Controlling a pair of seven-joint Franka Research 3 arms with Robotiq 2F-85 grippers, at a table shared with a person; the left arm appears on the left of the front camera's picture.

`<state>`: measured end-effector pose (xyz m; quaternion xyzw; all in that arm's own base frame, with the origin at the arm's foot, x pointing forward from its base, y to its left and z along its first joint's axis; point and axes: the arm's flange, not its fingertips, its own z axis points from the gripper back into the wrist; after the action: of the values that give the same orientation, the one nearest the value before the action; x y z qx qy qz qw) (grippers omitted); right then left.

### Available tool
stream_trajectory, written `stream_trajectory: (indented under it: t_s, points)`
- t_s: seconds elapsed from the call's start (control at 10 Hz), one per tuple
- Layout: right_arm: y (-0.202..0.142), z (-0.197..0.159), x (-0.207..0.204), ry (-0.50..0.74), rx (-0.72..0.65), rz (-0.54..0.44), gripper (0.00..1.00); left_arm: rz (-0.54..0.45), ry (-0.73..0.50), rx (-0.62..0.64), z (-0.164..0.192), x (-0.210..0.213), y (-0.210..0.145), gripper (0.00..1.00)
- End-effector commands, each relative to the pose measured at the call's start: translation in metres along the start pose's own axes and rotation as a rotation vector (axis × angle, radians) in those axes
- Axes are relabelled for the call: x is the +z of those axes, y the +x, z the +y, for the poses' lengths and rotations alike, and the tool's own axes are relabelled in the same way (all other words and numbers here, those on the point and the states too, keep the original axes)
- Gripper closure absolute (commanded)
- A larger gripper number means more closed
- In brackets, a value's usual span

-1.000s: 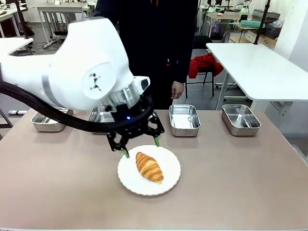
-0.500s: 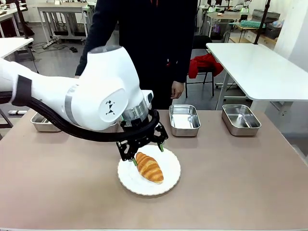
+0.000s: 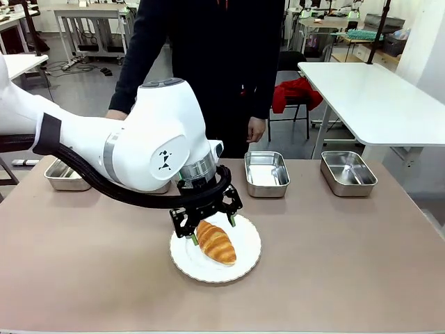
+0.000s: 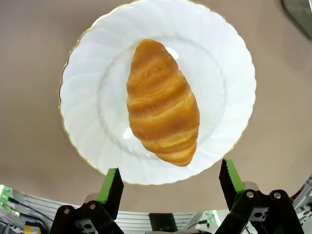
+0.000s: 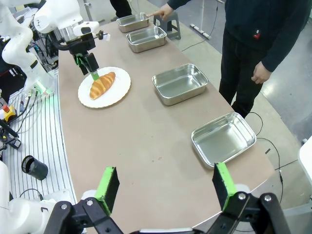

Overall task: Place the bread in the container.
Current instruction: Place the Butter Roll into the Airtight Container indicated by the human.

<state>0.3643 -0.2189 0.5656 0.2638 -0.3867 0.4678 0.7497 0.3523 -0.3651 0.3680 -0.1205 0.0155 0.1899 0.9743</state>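
One bread lies on the single white plate on the counter; all four steel pans stand empty. The left fingers are apart, flanking the bread without gripping it, and the right fingers are apart too, holding nothing.

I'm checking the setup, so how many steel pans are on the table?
4, lined along the far edge of the table, in the right wrist view: nearest pan, second pan, third pan, farthest pan. None looks hidden there.
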Motion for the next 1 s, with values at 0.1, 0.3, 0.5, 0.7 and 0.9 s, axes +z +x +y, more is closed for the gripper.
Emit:
stream_trajectory:
  t_s: [0.1, 0.3, 0.5, 0.7, 0.9]
  points:
    - [0.001, 0.001, 0.001, -0.004, 0.004, -0.001, 0.0, -0.011, -0.033, 0.035, -0.004, -0.02, 0.014, 0.0]
    - [0.001, 0.001, 0.001, -0.004, 0.004, -0.001, 0.0, -0.009, -0.003, 0.033, -0.009, -0.033, 0.019, 0.0]
    - [0.001, 0.001, 0.001, -0.004, 0.004, -0.001, 0.0, -0.009, 0.037, 0.018, -0.013, -0.044, 0.022, 0.0]
    - [0.001, 0.001, 0.001, -0.004, 0.004, -0.001, 0.0, 0.0, 0.042, 0.003, -0.016, -0.053, 0.027, 0.0]
    - [0.001, 0.001, 0.001, -0.004, 0.004, -0.001, 0.0, 0.002, 0.084, 0.015, -0.015, -0.063, 0.028, 0.0]
